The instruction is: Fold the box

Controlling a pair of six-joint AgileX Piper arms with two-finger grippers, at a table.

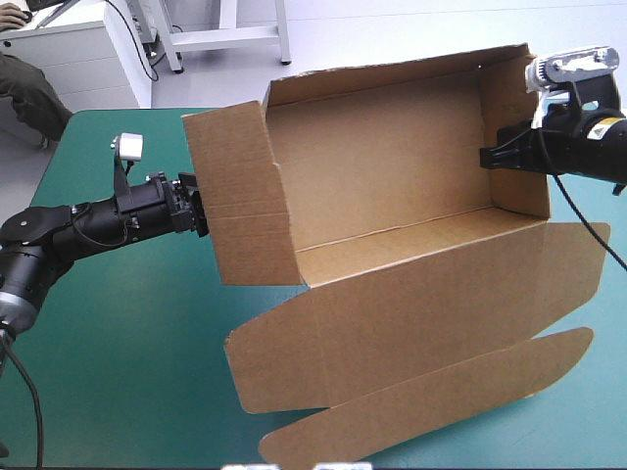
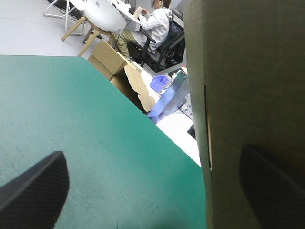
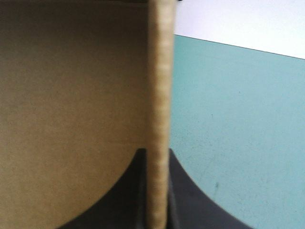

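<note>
The brown box is tipped up on the teal-green cover with its open inside facing me. Its side walls are raised, and the lid and a long flap reach toward the table's near edge. My left gripper is at the outside of the box's left wall. It is open, with one finger in front of the brown board and the other finger over bare cover. My right gripper is shut on the right wall, whose edge runs between its fingers.
Bare teal-green cover stretches left of the box and under my left arm. More brown board stands on the floor beyond the table's edge in the left wrist view. The long flap reaches close to the near edge.
</note>
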